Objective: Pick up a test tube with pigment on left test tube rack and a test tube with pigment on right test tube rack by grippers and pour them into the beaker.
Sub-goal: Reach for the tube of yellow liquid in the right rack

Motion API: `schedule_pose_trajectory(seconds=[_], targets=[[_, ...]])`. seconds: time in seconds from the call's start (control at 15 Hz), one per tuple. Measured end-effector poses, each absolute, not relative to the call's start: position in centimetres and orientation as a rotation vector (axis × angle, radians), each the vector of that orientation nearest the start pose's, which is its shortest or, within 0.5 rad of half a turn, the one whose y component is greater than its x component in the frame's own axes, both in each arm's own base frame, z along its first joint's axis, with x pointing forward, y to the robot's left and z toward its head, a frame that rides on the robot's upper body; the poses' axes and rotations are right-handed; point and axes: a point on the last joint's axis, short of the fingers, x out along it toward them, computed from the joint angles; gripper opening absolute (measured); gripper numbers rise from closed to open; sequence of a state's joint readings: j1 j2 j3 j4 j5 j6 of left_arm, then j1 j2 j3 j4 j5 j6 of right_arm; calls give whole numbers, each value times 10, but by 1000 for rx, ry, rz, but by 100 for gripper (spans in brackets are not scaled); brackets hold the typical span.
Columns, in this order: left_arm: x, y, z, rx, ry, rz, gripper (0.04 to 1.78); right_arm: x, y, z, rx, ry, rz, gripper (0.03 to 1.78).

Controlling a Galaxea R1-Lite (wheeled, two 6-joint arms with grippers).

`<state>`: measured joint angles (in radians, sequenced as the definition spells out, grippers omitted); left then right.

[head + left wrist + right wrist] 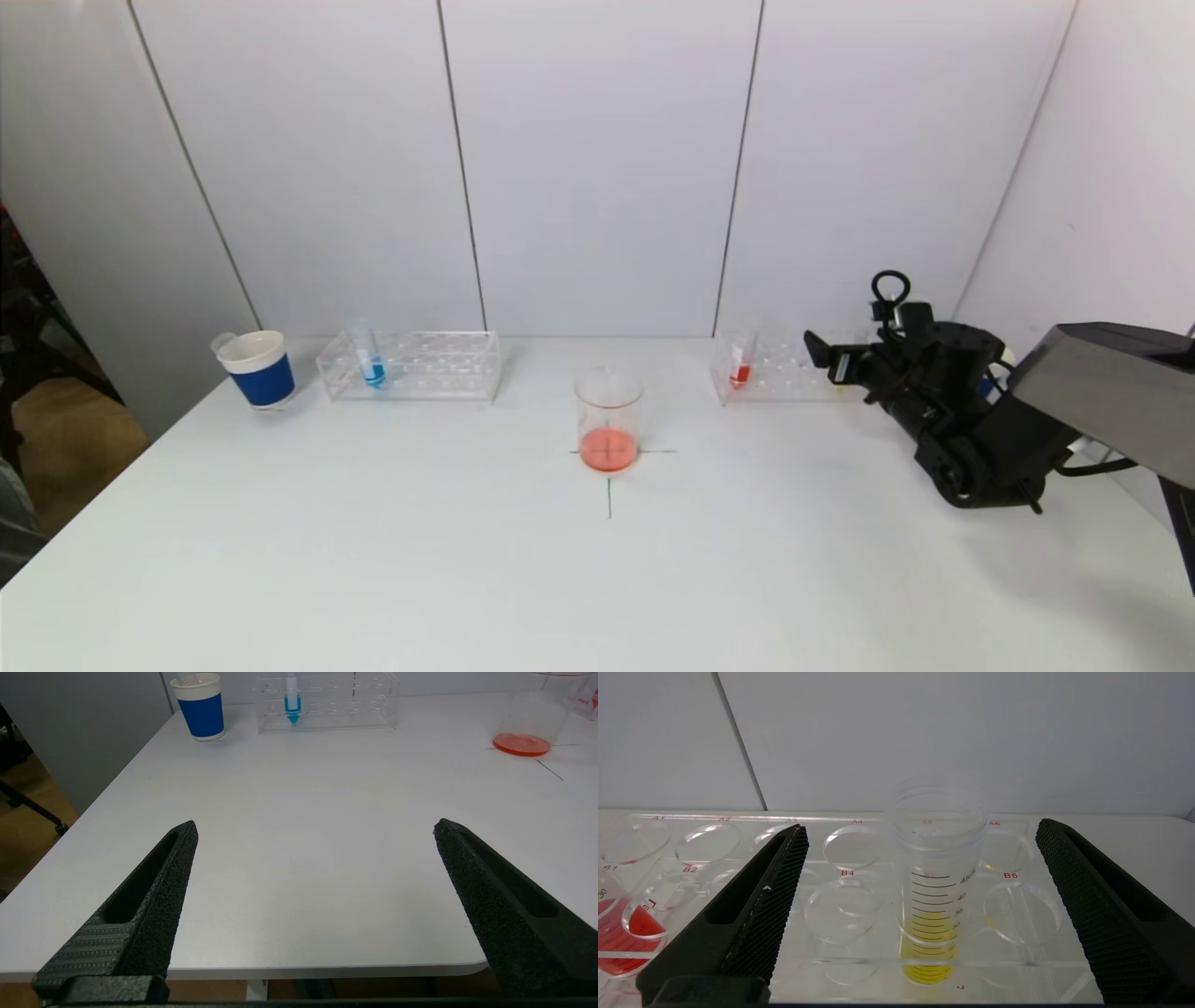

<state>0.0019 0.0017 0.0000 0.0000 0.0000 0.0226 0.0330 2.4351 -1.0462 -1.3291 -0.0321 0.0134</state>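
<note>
The right gripper [822, 359] hangs at the right rack [780, 373] at the back right of the table [467, 560], its fingers spread wide with nothing between them touching. In the right wrist view a tube with yellow liquid [931, 905] stands upright in the rack's front row, between the 2 spread fingers [756, 905] but apart from both. A tube with red liquid [740, 366] stands upright near the rack's other end, toward the middle of the table. The beaker [609, 418] sits on a cross mark at the table's centre and holds a shallow layer of red-orange liquid. The left rack [411, 366] stands at the back left with a tube of blue liquid [372, 362] upright near its outer end, and a blue and white cup [260, 369] stands just beside it. The left gripper [315, 830] is held well above the near edge of the table, well apart from the racks, its fingers wide open and empty.
</note>
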Motion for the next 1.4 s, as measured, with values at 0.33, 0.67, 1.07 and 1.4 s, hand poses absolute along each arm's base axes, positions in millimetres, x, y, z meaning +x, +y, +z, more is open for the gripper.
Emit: schedule_pose_trajectory(seconds=[0.33,0.67,1.07,1.4], targets=[[-23,0,76,23,2,2,176,441,13,29,5,50,-3,177],[-23,0,76,23,2,2,176,442,12,28,2,50,-5,177],[-23,0,76,23,2,2,176,443,11,28,2,48,-6,176],[-23,0,76,23,2,2,176,443,11,28,2,50,-8,128]])
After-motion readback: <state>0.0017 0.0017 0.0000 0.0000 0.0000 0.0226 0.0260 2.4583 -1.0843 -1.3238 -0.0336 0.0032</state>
